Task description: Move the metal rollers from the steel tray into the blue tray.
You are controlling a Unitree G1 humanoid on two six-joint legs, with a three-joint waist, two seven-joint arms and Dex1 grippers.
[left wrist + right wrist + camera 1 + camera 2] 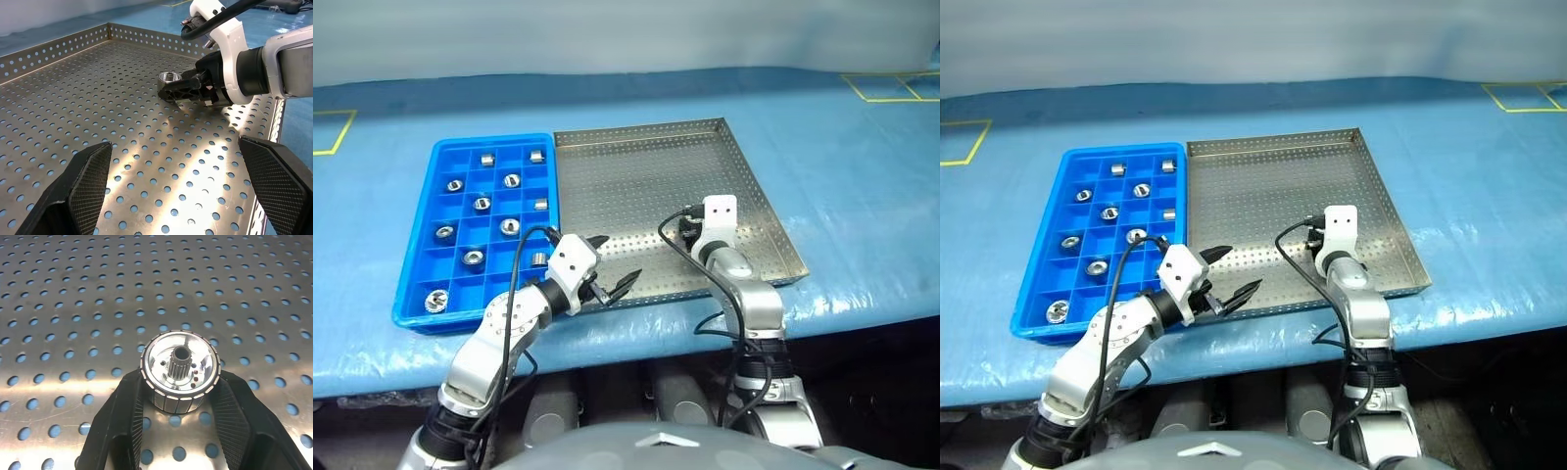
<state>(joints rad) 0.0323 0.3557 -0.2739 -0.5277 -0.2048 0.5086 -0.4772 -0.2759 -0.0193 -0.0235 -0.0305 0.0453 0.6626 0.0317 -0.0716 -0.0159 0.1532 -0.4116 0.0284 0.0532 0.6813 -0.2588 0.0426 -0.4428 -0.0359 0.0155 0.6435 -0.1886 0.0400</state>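
Head views, nearest: the left hand hovered over the steel tray's near rim, its two black fingers spread wide with nothing between them.
Head views, right side: the right hand reached down onto the steel tray's floor near its near right part; its fingertips were hidden behind the white wrist block.
Head views, far left: the blue tray lay just beside the steel tray on the blue surface, with about ten metal rollers sitting one to a compartment, many compartments bare.
Left wrist view: its own fingers stood far apart over the perforated floor; ahead, the right hand's tips met a last roller standing on the tray.
Right wrist view: the two pads flanked that roller on both sides, touching or all but touching its ribbed wall, the roller upright on the floor, hole upward.
Step in hand: clenching on what looked like the only roller left in the steel tray; whether the grip had fully seated I could not tell.
Next move: likely a firm pinch, a short move, then an opening of the fingers still over the steel tray.
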